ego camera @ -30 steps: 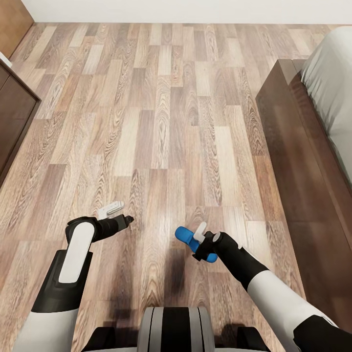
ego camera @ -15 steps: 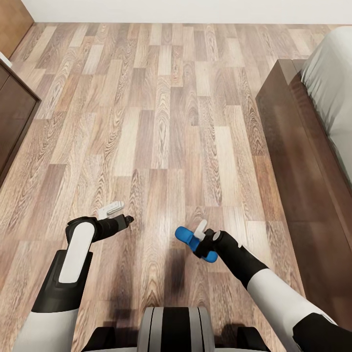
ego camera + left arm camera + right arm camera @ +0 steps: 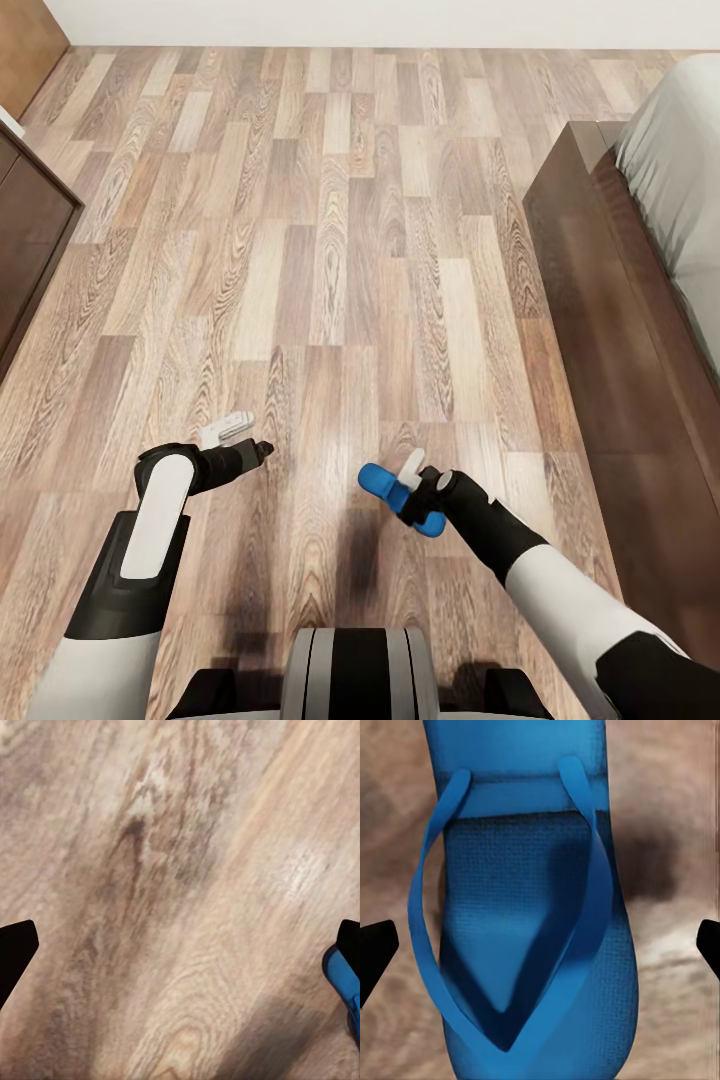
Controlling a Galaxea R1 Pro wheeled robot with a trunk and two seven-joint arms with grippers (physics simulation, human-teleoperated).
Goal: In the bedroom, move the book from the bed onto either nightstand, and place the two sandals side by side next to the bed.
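Bright blue sandal; brown wood-grain floor; dk brown bed frame.

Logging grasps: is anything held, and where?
Apparently nothing: right gripper fingers stand wide apart, clear of the sandal; left gripper open over floor.

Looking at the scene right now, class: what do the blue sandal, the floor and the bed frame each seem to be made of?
The sandal: likely foam or rubber, matte, with a fine grainy footbed and thin smooth straps. The floor: wood or wood-look planks, with visible grain, staggered boards and a soft sheen. The bed frame: dark brown wood, apparently polished, with faint reflections.
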